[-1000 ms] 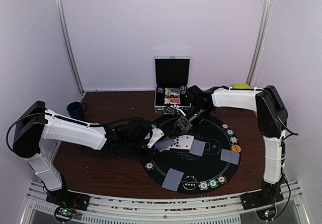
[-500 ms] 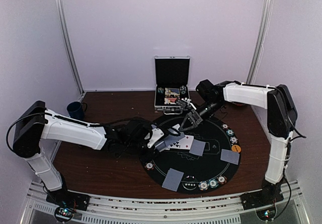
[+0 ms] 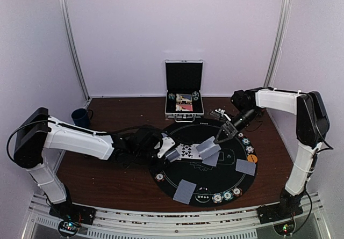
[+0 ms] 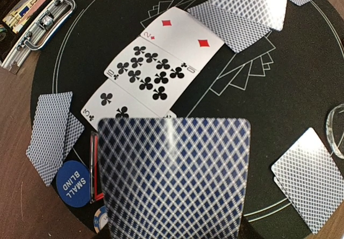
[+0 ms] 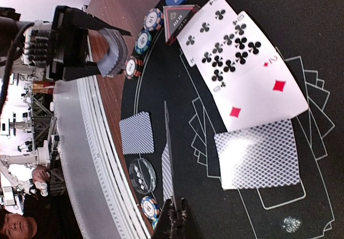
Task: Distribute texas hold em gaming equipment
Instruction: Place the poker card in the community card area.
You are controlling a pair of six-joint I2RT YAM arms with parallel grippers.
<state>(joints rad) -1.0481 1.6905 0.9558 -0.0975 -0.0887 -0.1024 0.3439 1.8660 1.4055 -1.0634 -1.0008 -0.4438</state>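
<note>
We grip deck [image 4: 174, 180] in left fingers [image 3: 167, 146], left of bench [image 3: 107, 180] centre; right fingers [image 3: 226, 132] pinch single card [image 3: 206, 145] over round mat [image 3: 215, 177]. Three face-up cards [image 4: 153, 75], chips [image 3: 227, 196] laid; more dealing likely left.

I record the mat [image 3: 223, 172] as black with thin white line art. The deck [image 4: 174, 177] shows a dark blue crosshatch on white. The raised card [image 3: 206, 147] bears the same back and reads grey-blue from above. Face-up cards are white: the ten [image 4: 148, 72] and three [image 4: 115, 106] carry black clubs, the two [image 4: 185, 35] red diamonds. Blue button [image 4: 72, 180]: white lettering. Second button [image 3: 252, 158]: orange. Chips [image 5: 143, 40]: striped edges in teal, red and white. Surface [image 3: 107, 180]: dark brown. Case [image 3: 184, 77]: silver, lined black. Mug [image 3: 80, 117]: dark blue.
</note>
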